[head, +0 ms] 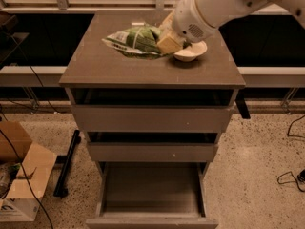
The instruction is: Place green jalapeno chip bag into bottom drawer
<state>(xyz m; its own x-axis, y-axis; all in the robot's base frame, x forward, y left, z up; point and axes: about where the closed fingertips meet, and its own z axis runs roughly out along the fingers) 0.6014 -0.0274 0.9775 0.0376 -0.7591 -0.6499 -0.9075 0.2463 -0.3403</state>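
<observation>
The green jalapeno chip bag (135,41) is crinkly and bright green with pale printed ends. It hangs lifted above the cabinet top (109,68), held at its right end. My gripper (167,41) is shut on that end of the bag, its tan fingers (169,43) pinching it. The white arm reaches in from the upper right. The bottom drawer (151,187) is pulled open below, with a bare grey interior and its flat front at the frame's lower edge.
A white bowl (192,52) sits on the cabinet top right of the bag, partly behind my arm. Two shallower drawers (152,118) above the bottom one stand slightly ajar. A cardboard box (21,175) and cables lie on the floor at left.
</observation>
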